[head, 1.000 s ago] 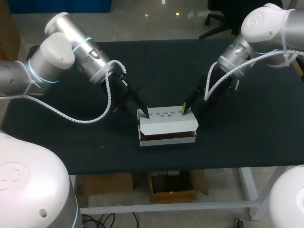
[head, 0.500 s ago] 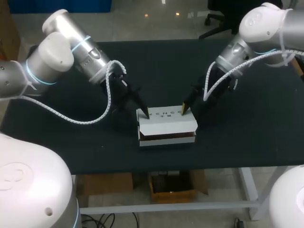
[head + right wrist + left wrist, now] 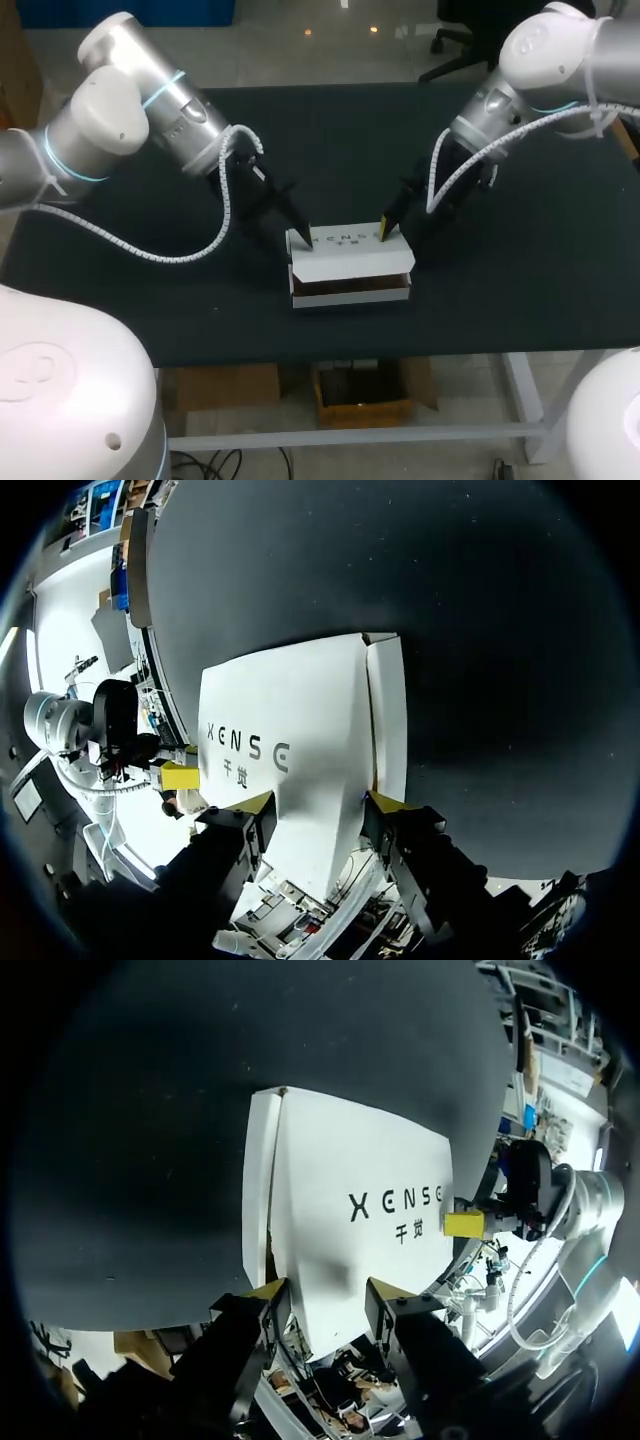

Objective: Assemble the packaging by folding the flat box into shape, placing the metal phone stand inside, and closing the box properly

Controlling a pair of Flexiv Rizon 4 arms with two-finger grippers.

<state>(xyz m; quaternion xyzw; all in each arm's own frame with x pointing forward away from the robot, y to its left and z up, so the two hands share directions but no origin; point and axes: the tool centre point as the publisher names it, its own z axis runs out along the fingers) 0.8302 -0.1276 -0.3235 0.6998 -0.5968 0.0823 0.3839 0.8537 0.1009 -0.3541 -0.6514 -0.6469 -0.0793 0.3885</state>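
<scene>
**White carton, an arm at each back corner**

The white cardboard box [image 3: 350, 262] sits on the black table [image 3: 520, 300], near the front edge and about midway across. Its lid [image 3: 360, 1160] lies down over the body but not flush, and a brown strip shows in the gap beneath it along the front. The left gripper [image 3: 303, 236] slants in to the lid's back left corner and the right gripper [image 3: 388, 232] to its back right corner, so the two face one another across the printed top. Seen from each wrist, the fingers stand parted with the end of the lid running between the yellow tips. Both pairs are released, not clamped. I can't make out whether the tips actually press the card.
</scene>
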